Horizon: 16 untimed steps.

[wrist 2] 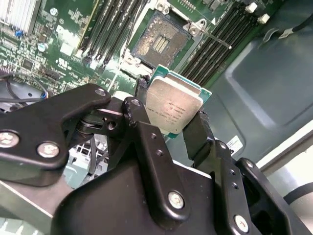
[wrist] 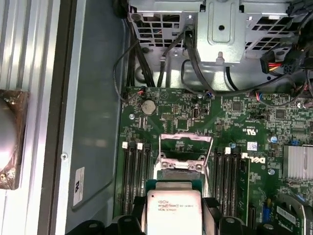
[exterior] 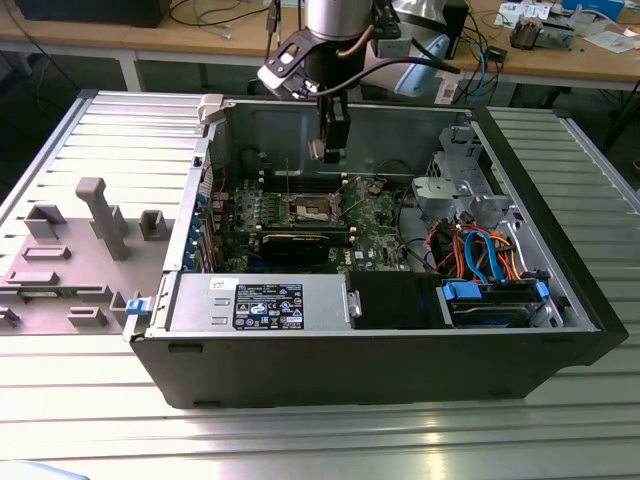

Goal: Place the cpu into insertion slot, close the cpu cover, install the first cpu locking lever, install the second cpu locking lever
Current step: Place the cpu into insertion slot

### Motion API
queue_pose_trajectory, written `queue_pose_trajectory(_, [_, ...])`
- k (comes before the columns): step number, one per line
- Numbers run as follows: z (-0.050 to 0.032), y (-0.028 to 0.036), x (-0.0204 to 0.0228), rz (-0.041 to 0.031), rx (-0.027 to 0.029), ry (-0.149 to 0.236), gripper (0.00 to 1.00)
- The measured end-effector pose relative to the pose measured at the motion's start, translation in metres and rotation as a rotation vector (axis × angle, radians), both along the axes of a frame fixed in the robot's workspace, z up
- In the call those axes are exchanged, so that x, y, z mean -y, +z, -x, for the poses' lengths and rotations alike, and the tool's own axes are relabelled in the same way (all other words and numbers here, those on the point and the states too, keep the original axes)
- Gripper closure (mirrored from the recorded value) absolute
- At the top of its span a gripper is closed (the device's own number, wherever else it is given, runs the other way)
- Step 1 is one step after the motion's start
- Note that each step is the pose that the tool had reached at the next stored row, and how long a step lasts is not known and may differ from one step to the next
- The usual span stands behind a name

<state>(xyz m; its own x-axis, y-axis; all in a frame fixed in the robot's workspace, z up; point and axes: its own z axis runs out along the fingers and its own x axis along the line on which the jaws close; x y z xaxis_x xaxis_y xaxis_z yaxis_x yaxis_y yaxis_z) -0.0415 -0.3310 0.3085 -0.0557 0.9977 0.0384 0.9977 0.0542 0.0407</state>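
**A:** Since everything turns on how the chip sits over its socket, where is the cpu (wrist 2: 175, 105) right now?

**B:** It is clamped in the gripper (wrist 2: 169, 117). The two black fingers (wrist 2: 200, 137) press on opposite edges, so the jaws are only as far apart as the chip is wide. Its silvery metal top faces both wrist views.

**A:** And the insertion slot (wrist 2: 160, 40)?

**B:** Straight beyond the chip on the green board (wrist 2: 63, 49), lying between the two banks of long black memory slots (wrist 2: 110, 29). The socket is bare, and there is clear air between it and the cpu. They are not touching.

**A:** So which way does the slot lie from the gripper?

**B:** Below it. In the exterior view the gripper (exterior: 333, 145) hangs inside the open case (exterior: 400, 365), above the board's middle, with the slot (exterior: 312, 208) under it and slightly towards the exterior view's left.

**A:** Are the chip's edges square to the socket?

**B:** Roughly, I judge. In the first wrist view the cpu (wrist: 174, 210) lines up with the socket's sides.

**A:** Is the cpu cover (wrist: 186, 138) in the way?

**B:** No, it stands flipped up at the far edge of the slot. The case itself rests on the ribbed metal bench (exterior: 300, 440).
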Motion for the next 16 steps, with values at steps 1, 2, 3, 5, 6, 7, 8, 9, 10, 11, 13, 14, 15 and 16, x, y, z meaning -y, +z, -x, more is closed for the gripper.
queue_pose_trajectory(1, [0.0003,-0.0016,-0.0001,0.0001,-0.0001,-0.009,0.46])
queue_pose_trajectory(2, [0.0004,-0.0037,-0.0001,0.0002,-0.0001,-0.024,0.46])
queue_pose_trajectory(3, [0.0022,-0.0054,-0.0002,0.0001,0.0001,-0.034,0.46])
queue_pose_trajectory(5, [0.0085,-0.0072,-0.0001,0.0001,0.0007,-0.034,0.46])
queue_pose_trajectory(6, [0.0126,-0.0083,-0.0001,0.0001,0.0014,-0.034,0.46])
queue_pose_trajectory(7, [0.0150,-0.0093,-0.0002,0.0001,0.0020,-0.034,0.46])
queue_pose_trajectory(8, [0.0161,-0.0101,-0.0002,0.0000,0.0022,-0.034,0.46])
queue_pose_trajectory(9, [0.0162,-0.0112,-0.0002,0.0000,0.0023,-0.034,0.46])
queue_pose_trajectory(10, [0.0162,-0.0128,-0.0002,0.0000,0.0023,-0.036,0.46])
queue_pose_trajectory(11, [0.0162,-0.0140,-0.0002,0.0001,0.0023,-0.039,0.46])
queue_pose_trajectory(13, [0.0161,-0.0169,-0.0002,0.0000,0.0024,-0.056,0.46])
queue_pose_trajectory(14, [0.0161,-0.0171,-0.0002,0.0002,0.0022,-0.060,0.46])
queue_pose_trajectory(15, [0.0161,-0.0171,-0.0002,0.0002,0.0023,-0.060,0.46])
queue_pose_trajectory(16, [0.0162,-0.0171,-0.0002,0.0002,0.0023,-0.060,0.46])
